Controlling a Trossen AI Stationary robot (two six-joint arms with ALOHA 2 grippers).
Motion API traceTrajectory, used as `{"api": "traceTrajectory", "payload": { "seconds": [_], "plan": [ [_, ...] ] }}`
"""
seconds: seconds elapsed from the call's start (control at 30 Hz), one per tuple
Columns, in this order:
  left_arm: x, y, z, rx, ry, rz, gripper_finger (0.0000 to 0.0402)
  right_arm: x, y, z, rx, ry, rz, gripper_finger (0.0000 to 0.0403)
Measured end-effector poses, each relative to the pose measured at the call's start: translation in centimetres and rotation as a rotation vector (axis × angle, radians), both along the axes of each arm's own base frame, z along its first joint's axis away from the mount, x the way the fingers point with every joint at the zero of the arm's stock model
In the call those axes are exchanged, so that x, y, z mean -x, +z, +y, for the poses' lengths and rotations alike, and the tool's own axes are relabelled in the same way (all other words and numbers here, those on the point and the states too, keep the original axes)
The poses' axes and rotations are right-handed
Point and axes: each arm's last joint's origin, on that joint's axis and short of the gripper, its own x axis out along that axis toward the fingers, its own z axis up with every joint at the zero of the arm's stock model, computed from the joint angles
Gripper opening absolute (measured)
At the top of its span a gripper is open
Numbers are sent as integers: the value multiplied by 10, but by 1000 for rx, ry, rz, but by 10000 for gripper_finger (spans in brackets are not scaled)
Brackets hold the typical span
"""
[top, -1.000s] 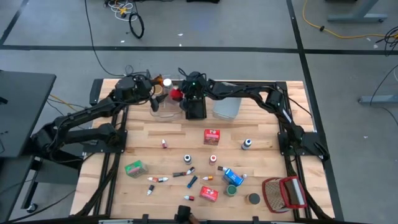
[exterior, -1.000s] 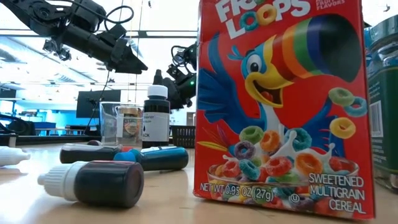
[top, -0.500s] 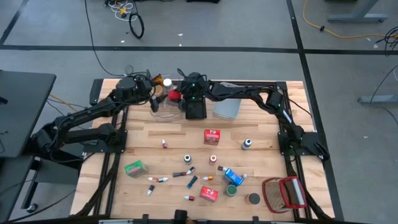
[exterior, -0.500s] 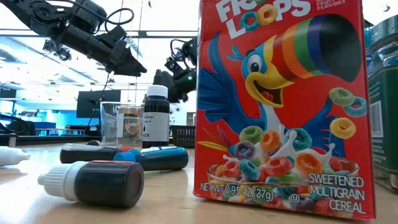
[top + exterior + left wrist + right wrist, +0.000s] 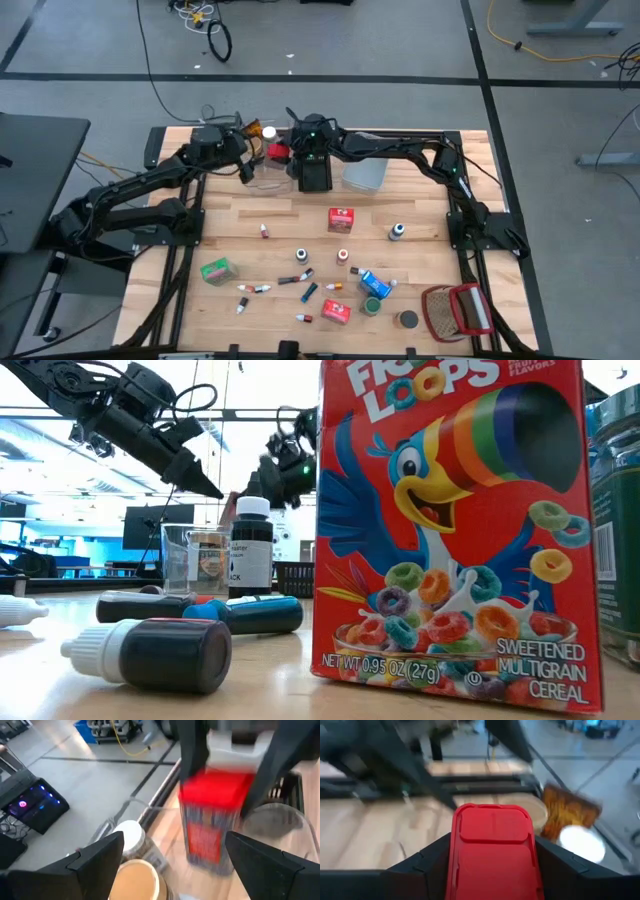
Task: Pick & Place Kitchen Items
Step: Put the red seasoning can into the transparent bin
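Note:
My right gripper [image 5: 284,153] is shut on a small spice jar [image 5: 206,832] with a red cap and a red label, held up at the far side of the table by the clear bin [image 5: 265,178]. The right wrist view shows the cap [image 5: 492,847] filling the space between the fingers. Just to the jar's left, my left gripper [image 5: 247,163] stands open and holds nothing; its two fingers frame the jar in the left wrist view. Other kitchen items lie scattered over the near half of the table. My right gripper pinches the jar's red cap [image 5: 216,790] between its two fingers, one on each side. The fingers [image 5: 192,750] reach in from the table's right, slanting a little downward. The jar's body hangs roughly upright below the cap, clear of the table.
A black bin [image 5: 315,178] and a grey-blue bin [image 5: 365,175] stand right of the clear one. A white-lidded jar [image 5: 128,834] and a tan-lidded jar [image 5: 137,879] stand near the far left edge. A cereal box [image 5: 450,530], tubes and a wire basket [image 5: 455,310] occupy the near side.
My right gripper has risen with the red-capped jar, carrying it higher above the table and slightly toward the left. My left gripper has moved slightly lower, rolled and tipped further downward, still open.

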Motion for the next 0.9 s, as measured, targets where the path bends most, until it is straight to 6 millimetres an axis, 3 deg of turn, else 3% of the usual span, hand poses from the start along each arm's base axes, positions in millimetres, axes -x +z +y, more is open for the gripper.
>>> {"api": "traceTrajectory", "payload": {
  "seconds": [0.23, 0.63, 0.9],
  "plan": [
    [-6, 2, -7, 70, -263, -90, 357, 5, 24, 19, 62, 155, -3, 241],
    [-11, 3, -15, 87, -364, -108, 355, -2, 30, 37, 158, 277, -74, 241],
    [-11, 2, -15, 86, -331, -97, 289, -2, 31, 35, 168, 266, -88, 242]
  ]
}}
